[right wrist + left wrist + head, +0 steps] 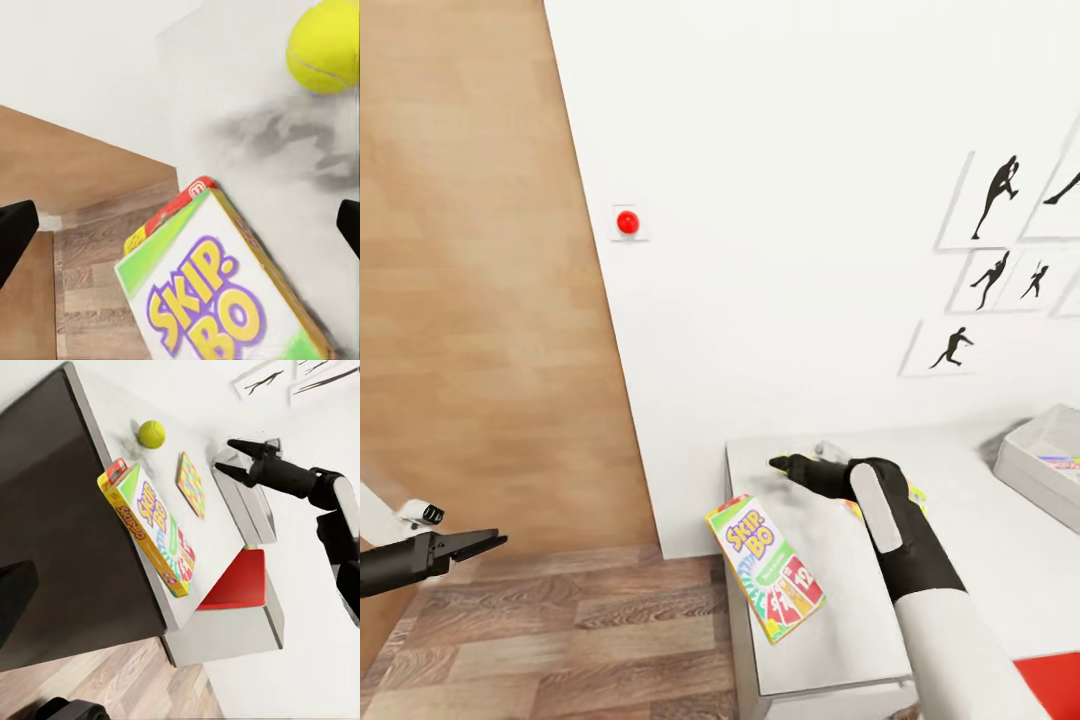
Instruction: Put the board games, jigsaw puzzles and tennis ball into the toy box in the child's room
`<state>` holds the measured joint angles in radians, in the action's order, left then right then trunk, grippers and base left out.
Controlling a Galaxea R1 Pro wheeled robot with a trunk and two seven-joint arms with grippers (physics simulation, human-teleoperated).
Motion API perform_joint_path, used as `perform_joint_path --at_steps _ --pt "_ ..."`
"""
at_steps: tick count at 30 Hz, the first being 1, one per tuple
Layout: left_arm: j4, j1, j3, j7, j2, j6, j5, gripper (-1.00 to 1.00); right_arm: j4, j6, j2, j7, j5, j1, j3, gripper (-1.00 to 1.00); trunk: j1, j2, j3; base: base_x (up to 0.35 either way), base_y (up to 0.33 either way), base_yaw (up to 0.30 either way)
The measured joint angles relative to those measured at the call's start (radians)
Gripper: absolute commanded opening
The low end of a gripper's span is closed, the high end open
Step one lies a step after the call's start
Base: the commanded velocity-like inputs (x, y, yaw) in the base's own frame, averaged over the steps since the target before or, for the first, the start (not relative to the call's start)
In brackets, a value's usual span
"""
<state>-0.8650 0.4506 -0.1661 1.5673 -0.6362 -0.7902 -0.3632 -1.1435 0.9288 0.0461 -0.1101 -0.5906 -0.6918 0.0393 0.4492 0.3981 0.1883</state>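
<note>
Now our yellow-green Skip-Bo board game (765, 567) overhangs the table (980, 560) edge at lower centre, just below our open, empty right gripper (792, 466).

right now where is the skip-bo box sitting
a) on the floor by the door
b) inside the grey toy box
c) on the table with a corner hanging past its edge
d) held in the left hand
c: in the head view the Skip-Bo box lies on the table with its corner hanging over the edge beside the wooden floor; the left wrist view shows the same overhang, with the tennis ball further along the tabletop.
</note>
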Motion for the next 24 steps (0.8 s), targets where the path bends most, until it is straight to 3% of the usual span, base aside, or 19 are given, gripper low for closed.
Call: perform_joint_path --at_steps 4,7,9,12,13,18,21,24 --pt "0.000 0.000 0.002 0.000 0.000 0.000 0.000 1.00 -0.219 0.089 -0.001 0.067 -0.067 0.135 0.078 1.00 0.000 0.000 -0.005 0.000 0.000 -0.184" --pt "0.000 0.000 0.003 0.000 0.000 0.000 0.000 1.00 -0.307 0.105 -0.001 0.146 -0.113 0.227 0.105 1.00 0.000 0.000 -0.009 0.000 0.000 -0.172" --pt "0.000 0.000 0.004 0.000 0.002 0.000 0.000 1.00 -0.368 0.105 -0.001 0.270 -0.140 0.323 0.119 1.00 0.000 0.000 -0.012 0.000 0.000 -0.142" --pt "0.000 0.000 0.006 0.000 0.003 0.000 0.000 1.00 -0.402 0.075 -0.001 0.437 -0.149 0.412 0.125 1.00 0.000 0.000 -0.017 0.000 0.000 -0.113" --pt "0.000 0.000 0.006 0.000 0.004 -0.001 0.000 1.00 -0.410 0.041 -0.001 0.525 -0.145 0.446 0.127 1.00 0.000 0.000 -0.018 0.000 0.000 -0.089" --pt "0.000 0.000 0.008 0.000 0.028 -0.002 0.007 1.00 -0.421 -0.088 -0.001 0.765 -0.133 0.530 0.126 1.00 0.000 0.000 -0.025 0.000 0.000 -0.041" --pt "0.000 0.001 0.009 -0.034 0.054 -0.004 0.025 1.00 -0.423 -0.123 -0.001 0.833 -0.130 0.558 0.127 1.00 0.000 0.000 -0.029 0.000 0.000 -0.011" --pt "0.000 0.004 0.010 -0.078 0.080 -0.005 0.040 1.00 -0.424 -0.135 -0.002 0.860 -0.129 0.573 0.127 1.00 0.000 0.000 -0.031 0.000 0.000 -0.005"
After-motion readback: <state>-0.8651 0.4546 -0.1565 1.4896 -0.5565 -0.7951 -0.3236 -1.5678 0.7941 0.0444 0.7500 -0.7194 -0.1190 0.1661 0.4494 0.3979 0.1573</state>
